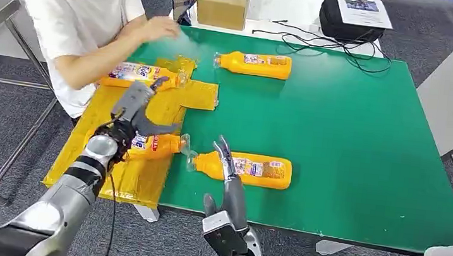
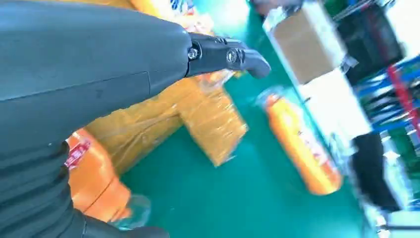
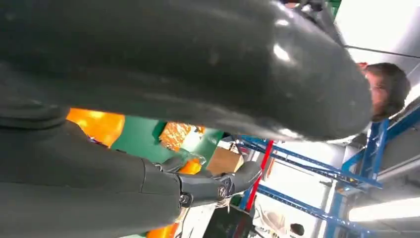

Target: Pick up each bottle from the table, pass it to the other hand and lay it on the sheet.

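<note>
Left robot hand [image 1: 133,115] open above bottle [image 1: 157,146] on yellow sheet [image 1: 139,176]; right robot hand [image 1: 226,182] released, fingers spread, just beside second bottle [image 1: 248,169] on green desk [image 1: 349,147].

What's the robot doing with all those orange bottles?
The robot is moving orange bottles onto the yellow sheet. Its left hand is over a bottle at the sheet's edge, having already let it go. Its right hand hangs open by the next bottle on the green table. A person reaches toward a bottle already on the sheet. One more bottle waits farther back.
</note>
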Controlling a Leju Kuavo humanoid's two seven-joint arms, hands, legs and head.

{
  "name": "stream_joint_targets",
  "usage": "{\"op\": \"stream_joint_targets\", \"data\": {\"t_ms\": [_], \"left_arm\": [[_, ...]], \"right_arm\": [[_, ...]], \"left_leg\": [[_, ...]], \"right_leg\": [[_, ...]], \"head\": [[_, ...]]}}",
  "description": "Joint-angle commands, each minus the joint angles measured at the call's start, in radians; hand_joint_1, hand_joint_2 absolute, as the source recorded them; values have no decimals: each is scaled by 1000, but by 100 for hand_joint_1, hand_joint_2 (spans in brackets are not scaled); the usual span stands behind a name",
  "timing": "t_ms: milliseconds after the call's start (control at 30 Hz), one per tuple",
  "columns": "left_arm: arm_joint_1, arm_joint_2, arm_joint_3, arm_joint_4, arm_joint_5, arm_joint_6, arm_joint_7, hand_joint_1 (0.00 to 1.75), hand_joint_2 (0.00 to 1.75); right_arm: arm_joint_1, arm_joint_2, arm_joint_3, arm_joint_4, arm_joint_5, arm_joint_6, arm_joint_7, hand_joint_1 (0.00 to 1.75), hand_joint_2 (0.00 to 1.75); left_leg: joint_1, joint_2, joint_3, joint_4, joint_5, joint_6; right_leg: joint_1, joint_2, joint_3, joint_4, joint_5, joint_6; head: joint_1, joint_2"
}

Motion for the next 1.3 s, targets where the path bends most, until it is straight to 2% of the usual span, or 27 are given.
{"op": "stream_joint_targets", "data": {"t_ms": [33,167,233,300,367,400,433,467,500,567,633,667,700,733,833,867,967,1100,1233,1300], "left_arm": [[53,10,6,-211,91,30,-43,0,175],[142,26,-25,-487,232,53,-24,0,175],[201,32,-52,-607,295,47,-26,0,175],[258,24,-65,-702,340,64,-44,0,175],[296,21,-75,-747,369,70,-46,0,175],[349,-4,-59,-772,494,33,1,0,175],[405,2,-74,-785,569,-30,37,0,175],[475,-9,-72,-805,572,-25,4,0,175],[545,-4,-92,-828,558,-18,-23,0,175],[667,-43,-95,-830,534,-26,-98,0,175],[719,-61,-139,-790,507,-42,-107,0,175],[714,-66,-164,-759,468,-16,-120,0,175],[692,-72,-198,-716,428,3,-124,0,175],[673,-73,-222,-692,414,1,-130,0,175],[631,-86,-281,-641,359,46,-143,0,175],[626,-90,-291,-624,343,72,-142,0,175],[620,-89,-306,-575,336,86,-135,0,175],[621,-86,-305,-574,336,87,-136,0,175],[597,-89,-291,-577,321,100,-150,0,175],[577,-91,-295,-565,323,93,-148,0,175]], "right_arm": [[-1,-24,-20,28,6,-7,0,0,0],[15,-41,-23,15,47,-46,5,0,0],[3,-86,-15,22,172,-105,52,0,0],[-40,-181,-14,40,317,-81,136,0,0],[-53,-208,-74,46,330,-72,127,0,0],[-54,-227,-113,45,385,-79,171,0,0],[-63,-254,-130,51,462,-112,216,0,0],[-72,-274,-155,62,515,-121,252,0,175],[-83,-289,-182,82,552,-119,286,0,175],[-121,-314,-243,160,568,-97,307,0,175],[-196,-324,-273,296,588,-85,323,0,175],[-234,-318,-279,371,606,-98,324,0,175],[-280,-311,-290,469,614,-116,323,0,175],[-311,-304,-298,529,618,-136,320,0,175],[-387,-269,-347,671,518,-121,198,0,175],[-403,-265,-324,703,559,-145,213,0,175],[-418,-232,-317,722,554,-137,204,0,175],[-419,-226,-314,721,557,-139,209,0,175],[-455,-199,-309,726,486,-36,155,0,175],[-467,-197,-273,746,513,-32,165,0,175]], "left_leg": [[2,-1,4,1,-2,-2],[2,1,1,1,-2,-1],[2,0,2,0,-2,-1],[3,0,6,1,-4,-2],[2,0,4,0,-2,-1],[1,0,3,-1,-1,0],[1,0,5,-1,-2,0],[-1,0,4,-2,-1,1],[0,0,6,-2,-2,0],[-2,4,9,-4,-3,0],[-3,4,8,-3,-4,2],[-2,4,9,-2,-6,1],[-4,1,4,-2,-3,2],[-3,1,7,-2,-4,2],[-3,-2,2,-1,-2,2],[-3,-2,4,0,-2,2],[-3,0,5,0,-3,2],[-3,0,4,-1,-3,2],[-2,0,4,1,-4,2],[-2,0,3,1,-3,2]], "right_leg": [[2,2,4,-1,-1,-2],[2,3,1,0,-1,-1],[1,2,2,-1,-1,-1],[2,4,6,-1,-3,-2],[1,3,5,-2,-1,-1],[0,2,4,-2,0,0],[1,2,6,-3,-1,-1],[-1,2,4,-3,0,0],[0,3,6,-4,-1,0],[-2,6,8,-6,0,0],[-3,6,8,-6,0,0],[-3,7,9,-5,-1,0],[-4,3,4,-4,0,0],[-3,4,7,-5,0,0],[-3,0,4,-3,-1,2],[-3,1,5,-4,-2,1],[-3,3,6,-3,-1,2],[-3,2,5,-3,-1,3],[-2,3,5,-2,-2,3],[-2,3,4,-1,-1,3]], "head": [[0,0],[0,0],[0,0],[0,0],[0,0],[0,0],[0,0],[0,0],[0,0],[0,0],[0,0],[0,0],[0,0],[0,0],[0,0],[0,0],[0,0],[0,0],[0,0],[0,0]]}}
